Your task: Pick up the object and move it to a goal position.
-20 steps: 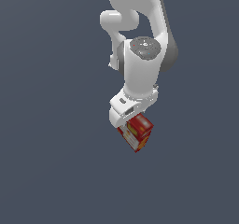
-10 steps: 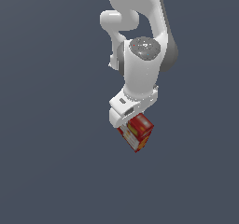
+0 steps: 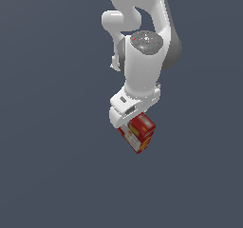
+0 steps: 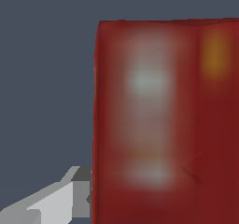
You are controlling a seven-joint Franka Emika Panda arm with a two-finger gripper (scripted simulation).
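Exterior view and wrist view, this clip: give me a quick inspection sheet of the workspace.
Surface: plain dark grey-blue, no edges or marks visible.
Job's things: red carton, tilted, under the claw; yellow-orange and white patches on its faces; fills much of the wrist view.
Clutter: nothing seen.
Claw: claw on the carton; one grey finger against its side; the other is hidden.
Cables: nothing seen.
Surroundings: white arm only; no goal marker seen.

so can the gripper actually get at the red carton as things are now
Yes: the gripper already sits right at the red carton, one finger against its side, nothing between them. It is held in the grip.
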